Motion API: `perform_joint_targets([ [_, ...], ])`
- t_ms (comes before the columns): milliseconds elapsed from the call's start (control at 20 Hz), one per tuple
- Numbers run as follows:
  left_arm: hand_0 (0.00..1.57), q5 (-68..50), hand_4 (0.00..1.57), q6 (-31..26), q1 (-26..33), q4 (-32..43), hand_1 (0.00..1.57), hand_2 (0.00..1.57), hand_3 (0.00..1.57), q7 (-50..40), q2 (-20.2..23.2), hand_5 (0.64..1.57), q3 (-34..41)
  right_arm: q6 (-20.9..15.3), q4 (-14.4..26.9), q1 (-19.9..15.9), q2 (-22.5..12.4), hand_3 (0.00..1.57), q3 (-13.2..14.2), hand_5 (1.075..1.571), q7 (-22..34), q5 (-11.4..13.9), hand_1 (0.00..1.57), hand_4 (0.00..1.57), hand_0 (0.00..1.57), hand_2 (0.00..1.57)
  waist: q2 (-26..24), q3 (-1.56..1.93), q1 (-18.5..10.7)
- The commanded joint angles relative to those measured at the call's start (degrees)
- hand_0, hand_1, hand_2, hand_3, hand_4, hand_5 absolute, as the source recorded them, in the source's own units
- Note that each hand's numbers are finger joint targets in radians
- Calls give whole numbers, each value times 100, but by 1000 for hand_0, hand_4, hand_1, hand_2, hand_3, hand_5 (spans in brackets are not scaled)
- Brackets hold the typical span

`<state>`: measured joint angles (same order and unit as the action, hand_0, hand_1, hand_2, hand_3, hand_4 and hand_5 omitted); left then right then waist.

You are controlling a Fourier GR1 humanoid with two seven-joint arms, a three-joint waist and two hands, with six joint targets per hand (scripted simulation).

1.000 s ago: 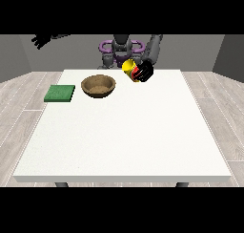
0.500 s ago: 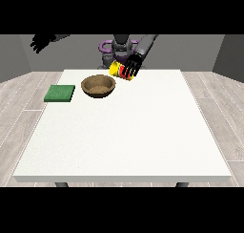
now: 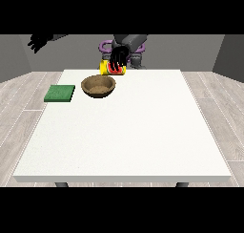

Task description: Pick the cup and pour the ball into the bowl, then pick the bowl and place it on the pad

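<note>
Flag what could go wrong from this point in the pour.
1. The cup is tipped on its side in the hand just behind the bowl, not clearly over it; the ball could land on the table and roll away.
2. The hand sits close above the bowl's far rim, so lowering further might knock the bowl toward the green pad.

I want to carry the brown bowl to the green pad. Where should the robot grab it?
Probably by the rim of the bowl, coming down from above on the side nearest the robot. It sits upright with its open top showing, so a thumb could go inside and fingers outside. The pad lies flat beside it, apart.
</note>
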<state>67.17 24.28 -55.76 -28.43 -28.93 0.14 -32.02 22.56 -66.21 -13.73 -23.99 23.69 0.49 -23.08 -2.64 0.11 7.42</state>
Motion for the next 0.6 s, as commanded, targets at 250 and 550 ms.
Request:
perform_joint_targets([
  [250,410,625,1019,-1961,-259,-695,410,1341,1548,-756,-14,1571,-1225,-263,400,-293,402,328,-337,1553,-235,356,0,690,0,0,-177,-4,191],
  [550,0,786,1119,-2550,135,-1370,0,1140,1570,-647,-14,1571,-1459,-406,379,-113,466,271,-387,1548,-415,524,0,691,0,0,-272,-10,-2],
])
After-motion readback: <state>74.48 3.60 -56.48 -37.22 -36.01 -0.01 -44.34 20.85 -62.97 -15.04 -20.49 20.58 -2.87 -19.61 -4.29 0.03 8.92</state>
